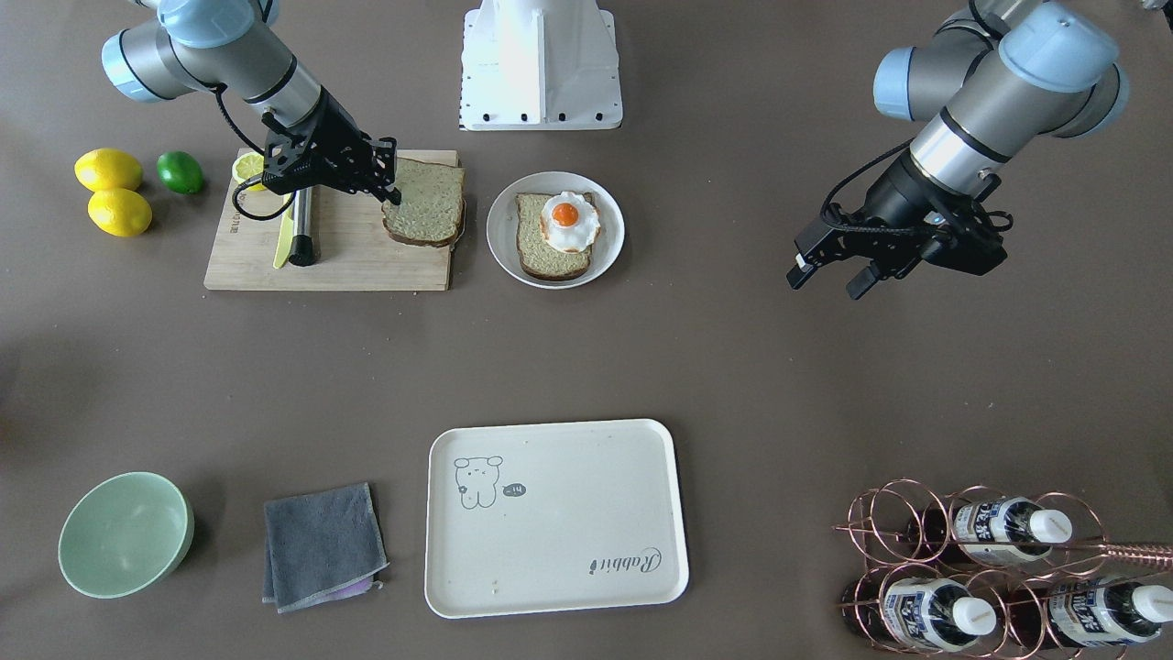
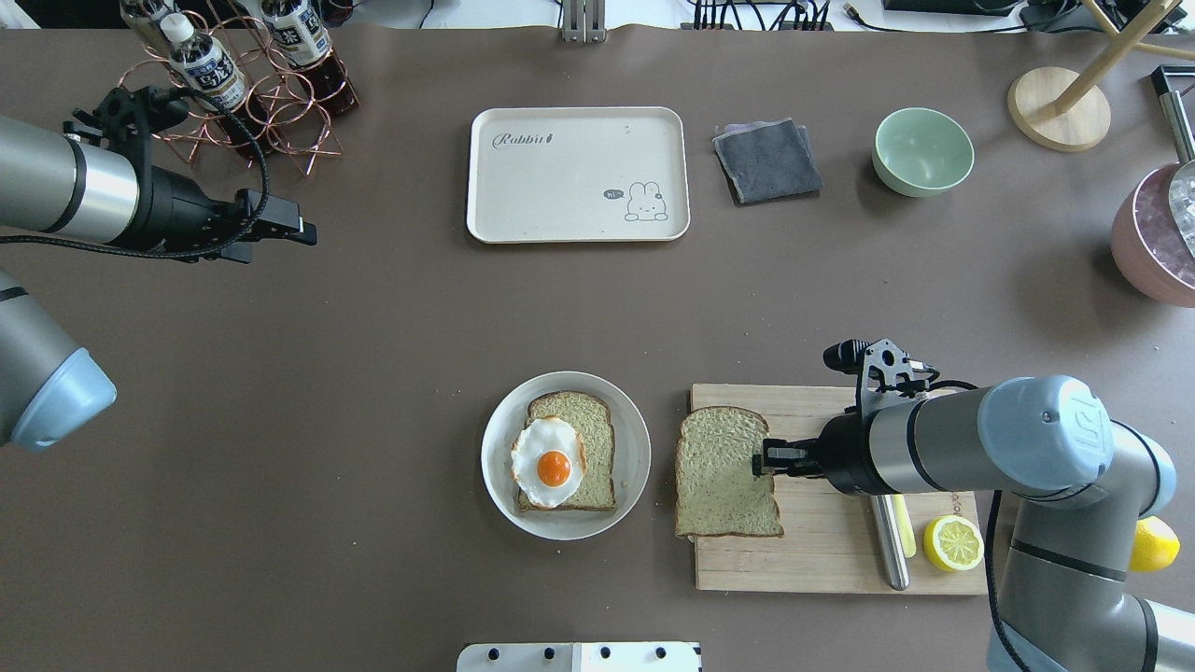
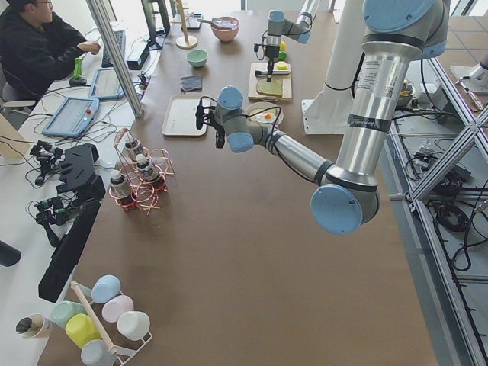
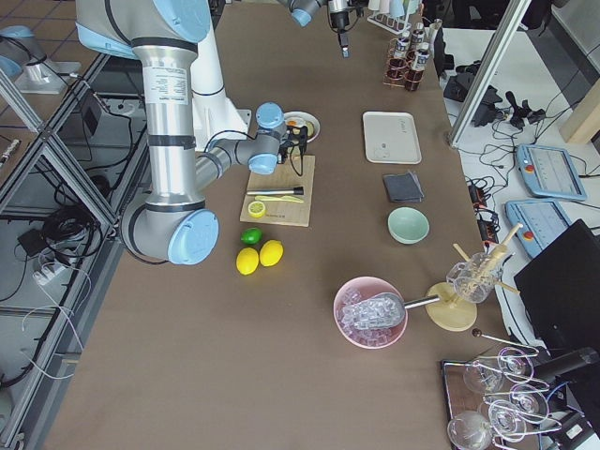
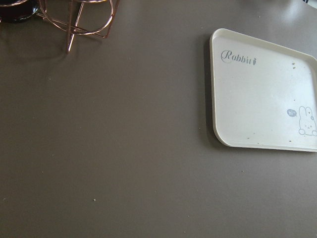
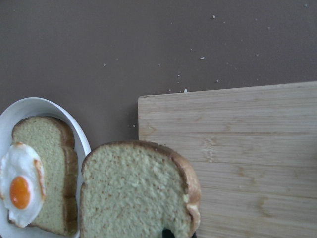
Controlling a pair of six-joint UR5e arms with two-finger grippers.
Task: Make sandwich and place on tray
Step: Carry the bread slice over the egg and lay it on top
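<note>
Brown worktop (image 2: 373, 373) had loads of open room between the plate (image 2: 638, 448) and the tray (image 2: 569, 149), which sat bare at 12 o'clock from it. Sandwich wasn't finished: bottom slice (image 2: 599, 434) and egg (image 2: 549, 462) on the plate, top slice (image 2: 719, 476) held above the cutting board (image 2: 822, 555) at 3 o'clock. Right jaws looked nipped narrow on its edge. Probably light, floppy and crumbly, so a gentle crust pinch. Left jaws hung wide.

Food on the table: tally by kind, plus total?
Bread slices: 2
Fried egg: 1
Whole lemons: 2
Lime: 1
Lemon half: 1
Total: 7
</note>
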